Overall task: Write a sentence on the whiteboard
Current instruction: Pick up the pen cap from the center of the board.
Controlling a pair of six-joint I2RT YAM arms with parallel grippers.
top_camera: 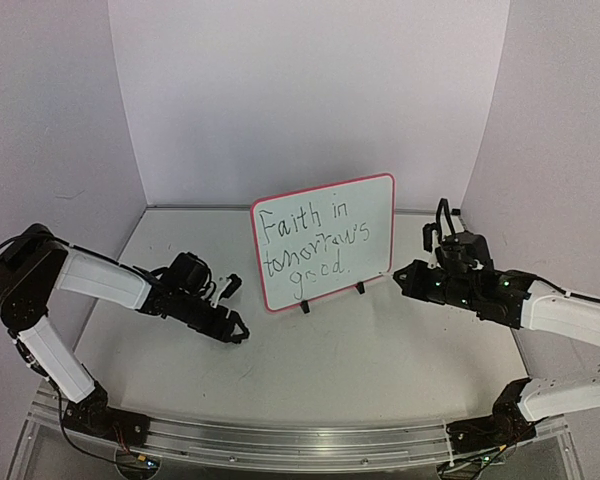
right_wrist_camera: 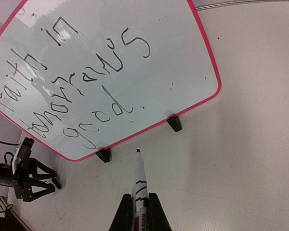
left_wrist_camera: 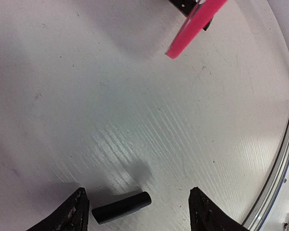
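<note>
The whiteboard (top_camera: 325, 240) stands upright on two black feet at the back middle of the table. Its red-pink frame (left_wrist_camera: 195, 26) shows at the top of the left wrist view. The sentence (top_camera: 310, 245) reads "Faith in tomorrow's good." in three dark lines, and this sentence (right_wrist_camera: 82, 82) fills the board in the right wrist view. My right gripper (right_wrist_camera: 140, 198) is shut on a white marker (right_wrist_camera: 140, 178). Its bare tip points at the table just in front of the board's lower edge. My left gripper (left_wrist_camera: 137, 192) is open low over the table, and a black marker cap (left_wrist_camera: 121, 208) lies between its fingers, nearer the left one.
White walls (top_camera: 300, 100) close in the back and both sides of the table. A metal rail (top_camera: 300, 440) runs along the near edge and also shows as the rail (left_wrist_camera: 279, 159) at the right of the left wrist view. The right arm (top_camera: 540, 305) reaches in from the right.
</note>
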